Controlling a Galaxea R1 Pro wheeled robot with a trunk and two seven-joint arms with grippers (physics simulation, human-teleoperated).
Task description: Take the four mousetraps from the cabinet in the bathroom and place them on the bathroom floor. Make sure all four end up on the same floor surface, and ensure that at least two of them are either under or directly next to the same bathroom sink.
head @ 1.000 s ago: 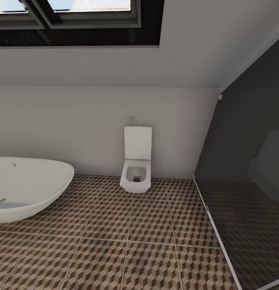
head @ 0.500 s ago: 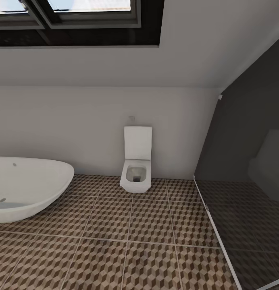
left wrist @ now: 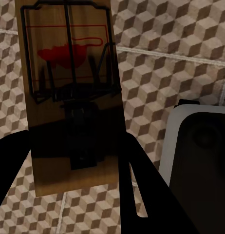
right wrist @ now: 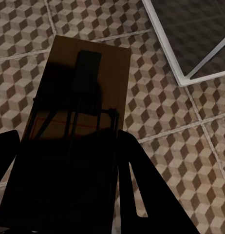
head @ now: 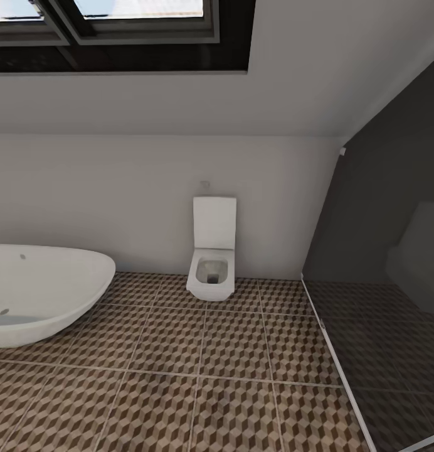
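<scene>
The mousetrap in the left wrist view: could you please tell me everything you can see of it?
The mousetrap is a flat rectangular board of tan wood with a dark wire frame, a red mark under the wire and a dark metal piece along its middle. It is held in the left tool, whose dark fingers flank its near end, above the cube-patterned floor tiles. It looks whole, its far end free.

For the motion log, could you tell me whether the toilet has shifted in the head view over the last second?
No. The toilet keeps its place against the bathtub.

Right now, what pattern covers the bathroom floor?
Brown, beige and white cubes on the bathroom floor, clearest in head view.
</scene>
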